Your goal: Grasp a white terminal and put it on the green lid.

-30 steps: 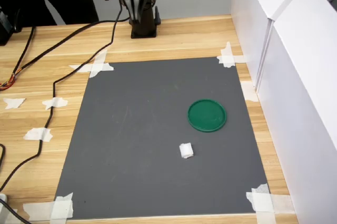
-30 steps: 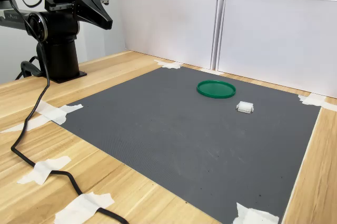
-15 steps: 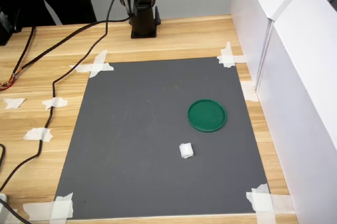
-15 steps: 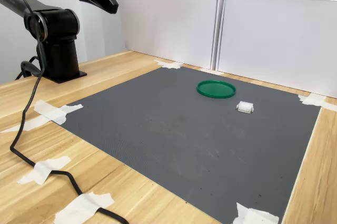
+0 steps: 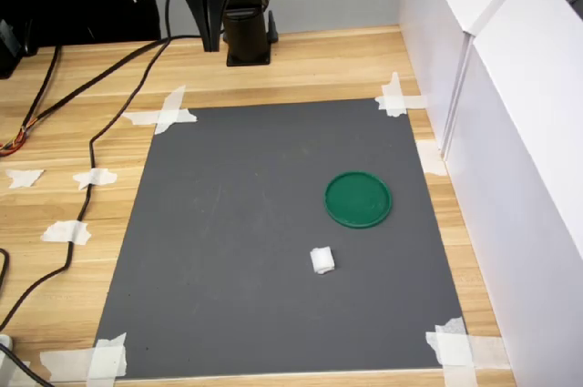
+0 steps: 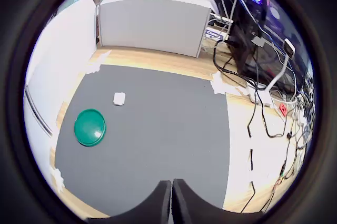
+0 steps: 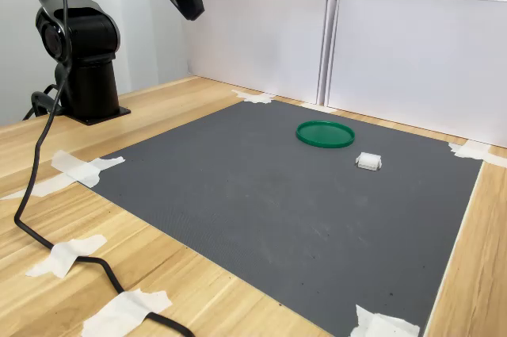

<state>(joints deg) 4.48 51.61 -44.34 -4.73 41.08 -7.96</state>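
Wrist view had the tool (image 6: 171, 195) with its fingers pressed together, holding nothing, up high over the mat's near edge. White terminal (image 5: 322, 260) sat on the grey mat (image 5: 237, 250), just nearer than the green lid (image 5: 358, 199) in the first exterior view, not touching. Taped down to the wooden tabletop (image 5: 55, 150).

The arm (image 7: 75, 36) is matte black, with a rounded shoulder joint on a cylindrical column and a square base plate at the table's edge. A black cable (image 7: 40, 155) hangs from it. Its gripper (image 7: 190, 10) ends in dark, tapered, wedge-shaped fingers (image 6: 172, 203).
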